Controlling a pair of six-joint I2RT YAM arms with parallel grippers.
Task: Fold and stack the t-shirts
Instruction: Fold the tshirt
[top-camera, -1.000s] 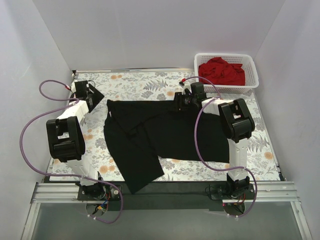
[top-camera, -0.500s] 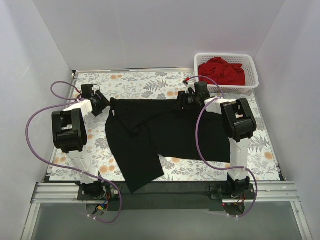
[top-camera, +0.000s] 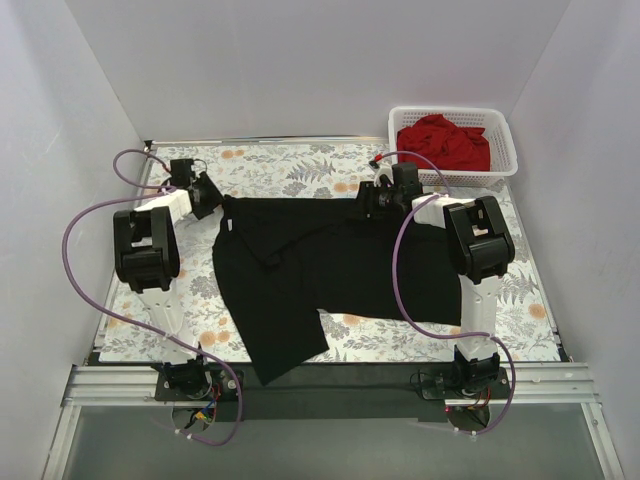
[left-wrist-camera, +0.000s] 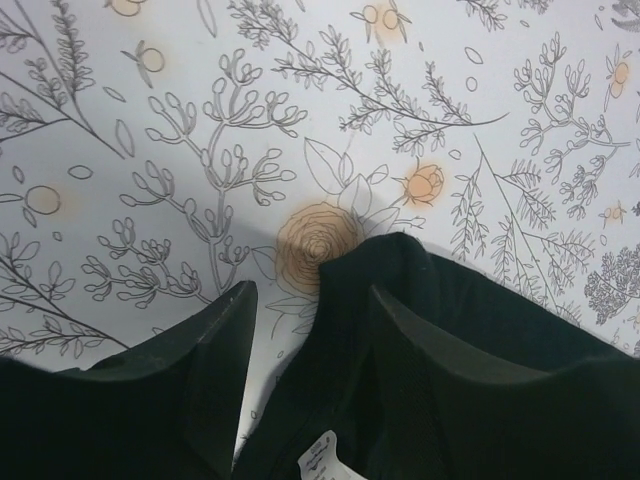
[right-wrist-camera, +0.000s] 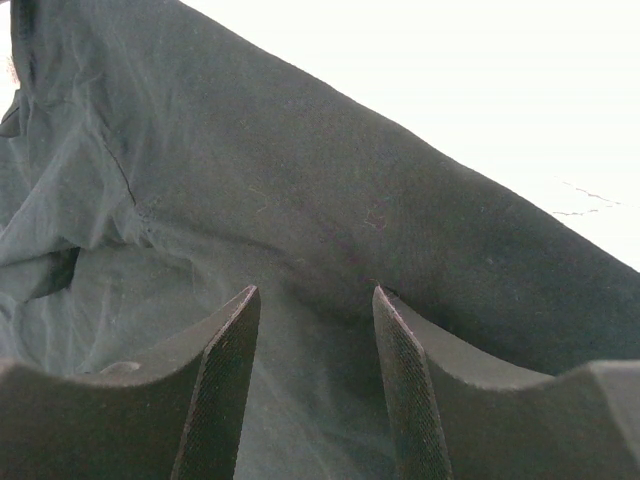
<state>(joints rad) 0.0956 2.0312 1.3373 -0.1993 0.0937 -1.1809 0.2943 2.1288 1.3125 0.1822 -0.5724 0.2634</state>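
Your plain black round-neck cloth t-shirt (top-camera: 330, 265) lies spread across the middle of the flower-printed worktop (top-camera: 290, 165). Its far edge runs nearly straight from left to right, and a long flap on the near left reaches the worktop's near edge. The left gripper (top-camera: 207, 193) sits at the far left corner of that shirt. In the left wrist view its jaws stand apart, and the rounded cloth corner reaches into the gap between them, beside a small white label (left-wrist-camera: 325, 465). The right gripper (top-camera: 372, 200) is low over the far edge, right of the middle. Its jaws are apart too, with rumpled black cloth showing between them. You have bare worktop along the far strip, down the left side, and at the near right. The bright red cloth t-shirt (top-camera: 445, 140) is bunched in the white plastic lattice basket (top-camera: 500, 165) at the far right corner, well apart from the black one.
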